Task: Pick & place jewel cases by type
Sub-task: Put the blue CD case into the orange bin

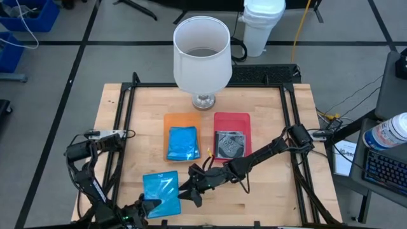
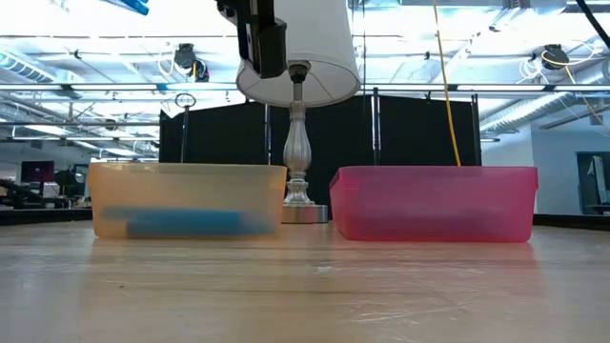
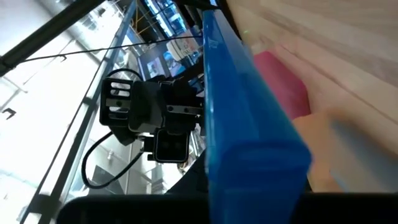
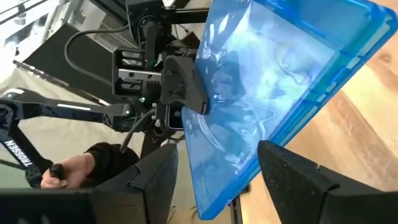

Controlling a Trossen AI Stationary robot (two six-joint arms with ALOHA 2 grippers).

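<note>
Blue jewel case [image 1: 161, 191] between both jaws

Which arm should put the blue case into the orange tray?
Probably left: the left gripper has its jaws shut on the blue case, with the orange tray just ahead. The right gripper waits beside it, jaws open.

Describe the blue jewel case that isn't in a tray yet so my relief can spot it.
Start at the white lamp, then come past the orange tray toward the table's near edge. The loose blue case sits there, the left gripper shut on it; two other blue cases lie in that tray.
</note>
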